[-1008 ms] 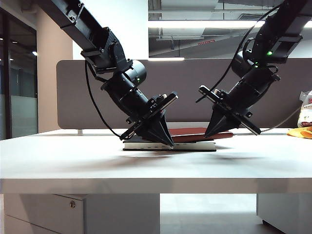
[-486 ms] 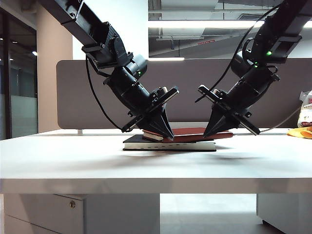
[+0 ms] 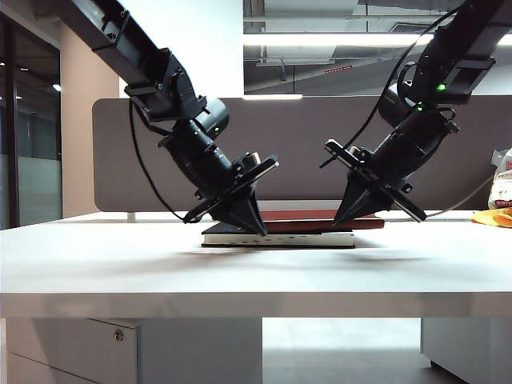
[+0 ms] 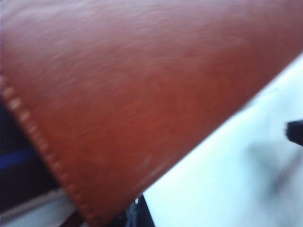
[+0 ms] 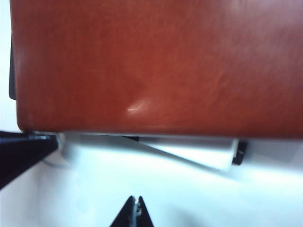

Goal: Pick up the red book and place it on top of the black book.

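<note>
The red book (image 3: 320,216) lies flat on top of the black book (image 3: 280,238) in the middle of the table. My left gripper (image 3: 258,229) is shut, its pointed tip down at the left end of the stack. In the left wrist view the blurred red book (image 4: 132,94) fills most of the frame, with the left gripper (image 4: 137,215) just off its corner. My right gripper (image 3: 342,219) is shut and empty, its tip by the stack's right part. The right wrist view shows the right gripper (image 5: 137,205) over bare table, short of the red book (image 5: 156,66) and a black book corner (image 5: 239,153).
The white table (image 3: 120,256) has a grey partition (image 3: 320,144) along its back. A yellow object (image 3: 492,218) and a white bag (image 3: 502,180) sit at the far right edge. A dark wedge (image 5: 19,151) shows at one side of the right wrist view.
My left gripper has drawn back to the left along the stack. The red book's left end, raised half a second ago, now lies flat on the black book. The right arm has not moved.
</note>
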Action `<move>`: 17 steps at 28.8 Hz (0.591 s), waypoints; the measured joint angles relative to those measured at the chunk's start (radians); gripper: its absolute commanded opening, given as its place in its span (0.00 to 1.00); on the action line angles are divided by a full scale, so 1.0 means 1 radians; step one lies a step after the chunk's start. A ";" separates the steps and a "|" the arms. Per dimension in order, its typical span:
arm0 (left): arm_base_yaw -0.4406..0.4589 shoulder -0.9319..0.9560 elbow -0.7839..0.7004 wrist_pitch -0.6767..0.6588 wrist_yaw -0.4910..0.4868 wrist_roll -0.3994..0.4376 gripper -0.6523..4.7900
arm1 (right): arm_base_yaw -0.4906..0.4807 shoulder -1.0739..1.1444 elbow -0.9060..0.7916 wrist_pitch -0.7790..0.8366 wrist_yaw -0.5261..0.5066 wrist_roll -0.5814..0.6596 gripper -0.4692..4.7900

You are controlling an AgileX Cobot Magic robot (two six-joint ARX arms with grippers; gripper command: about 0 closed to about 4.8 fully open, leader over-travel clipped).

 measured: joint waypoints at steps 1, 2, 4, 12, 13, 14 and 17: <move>0.003 0.000 0.000 0.001 -0.002 0.001 0.11 | 0.000 0.000 0.000 0.000 0.000 0.000 0.09; 0.006 0.000 0.000 0.003 -0.002 0.002 0.11 | 0.000 0.000 0.000 0.001 0.000 0.000 0.09; 0.017 0.000 0.000 0.014 -0.002 0.003 0.11 | 0.000 0.000 0.000 0.001 0.000 0.000 0.09; 0.039 0.000 0.000 0.018 0.001 0.003 0.11 | -0.008 0.000 0.000 0.039 0.027 -0.002 0.09; 0.042 0.000 0.000 0.016 0.002 0.004 0.11 | -0.010 0.000 0.000 0.042 0.032 -0.002 0.09; 0.043 0.000 0.000 0.014 0.003 0.004 0.11 | -0.014 0.000 0.000 0.043 0.035 -0.002 0.09; 0.051 0.000 0.005 -0.008 0.032 0.007 0.11 | -0.032 0.000 0.000 0.045 0.037 -0.001 0.09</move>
